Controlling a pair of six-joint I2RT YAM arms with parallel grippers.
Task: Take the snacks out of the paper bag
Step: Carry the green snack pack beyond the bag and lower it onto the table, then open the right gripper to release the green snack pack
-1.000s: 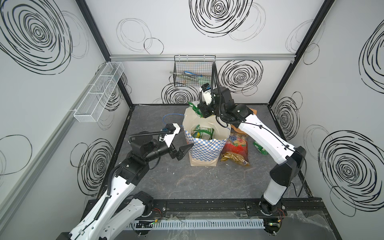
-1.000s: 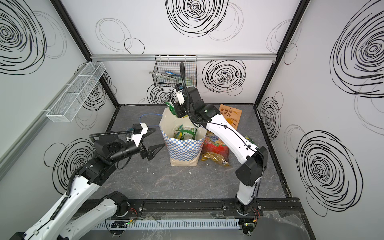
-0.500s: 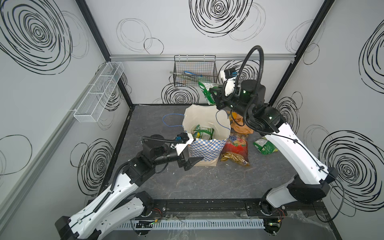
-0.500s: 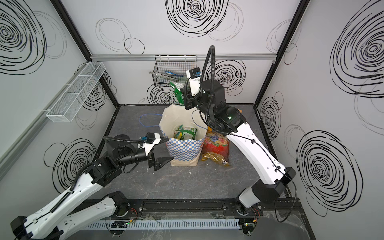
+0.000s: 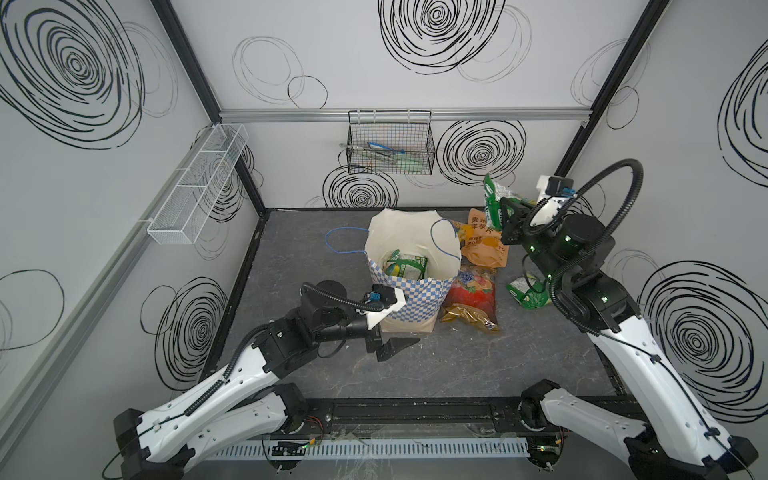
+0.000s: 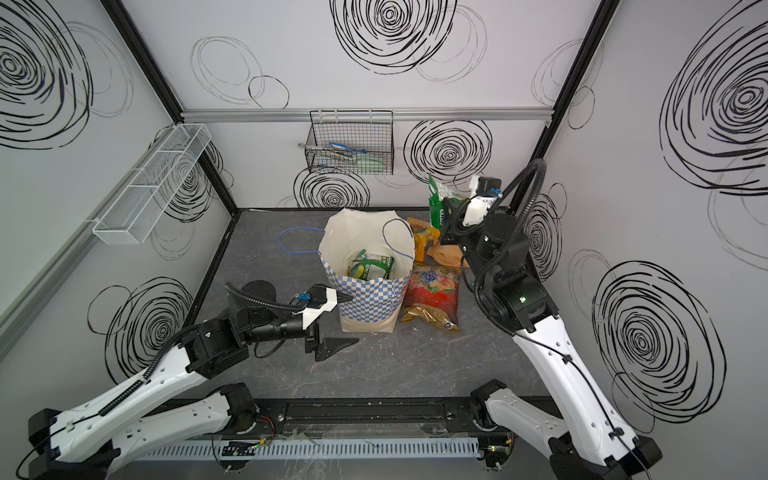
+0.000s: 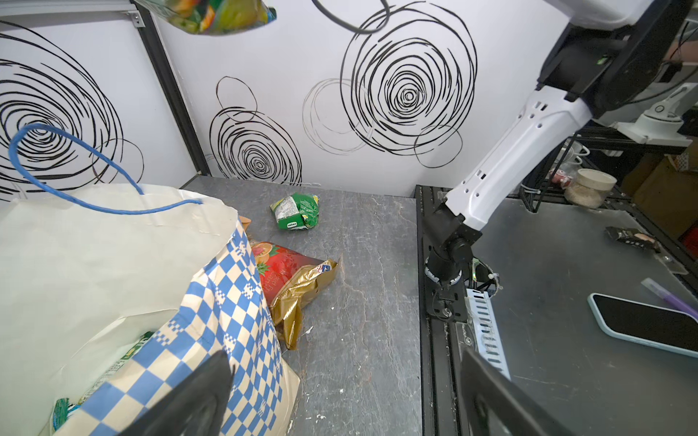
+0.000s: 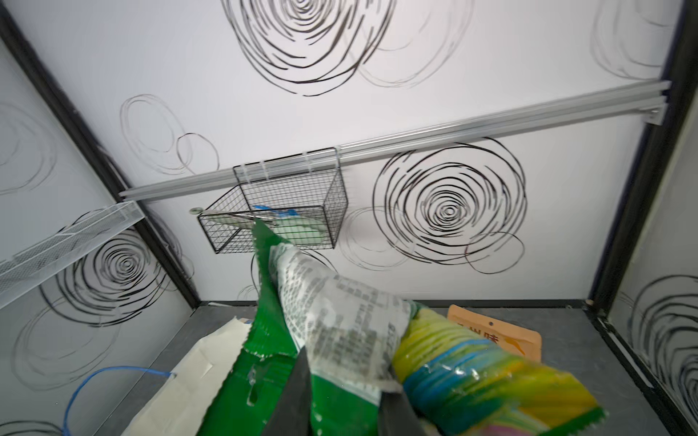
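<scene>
the tall cream paper bag (image 5: 424,303) with a blue checkered band looks matt and creased. the crinkly green plastic packet (image 8: 340,339) is glossy, the gold foil bag (image 7: 298,294) shiny and wrinkled. the dark grey tabletop (image 5: 457,374) is matt, stone-veined.

centre: paper bag (image 5: 419,305) upright on table (image 5: 457,365) — one packet (image 5: 405,268) in it | just right of bag: fruit-printed pouch (image 5: 473,291) | behind that: pouch with Chinese characters (image 5: 484,245) | farther right: small packet (image 5: 525,293) | aloft, right rear: lifted packet (image 5: 494,203)
</scene>
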